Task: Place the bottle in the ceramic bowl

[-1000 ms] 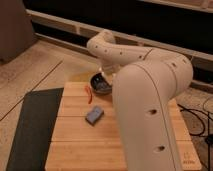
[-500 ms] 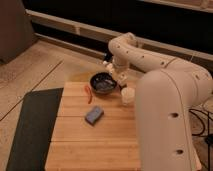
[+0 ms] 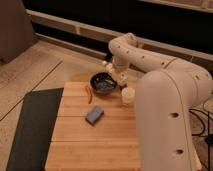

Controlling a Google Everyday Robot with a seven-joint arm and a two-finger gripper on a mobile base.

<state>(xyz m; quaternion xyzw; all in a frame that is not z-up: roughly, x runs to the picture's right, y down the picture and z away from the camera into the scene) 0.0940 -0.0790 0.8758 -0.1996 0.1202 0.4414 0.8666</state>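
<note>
The gripper [image 3: 114,70] had shifted to the bowl's [image 3: 103,83] right rim; its grip was unreadable, no bottle plainly inside yet.

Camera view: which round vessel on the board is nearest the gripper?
The dark glossy bowl: the gripper is at its right rim, on the cup's side. The short white cup stands beside the bowl, further toward the camera.

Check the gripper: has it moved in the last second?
Yes. The gripper has shifted right relative to the ceramic bowl. A second ago it hung over the bowl and hid it; now it is at the bowl's right rear rim.
</note>
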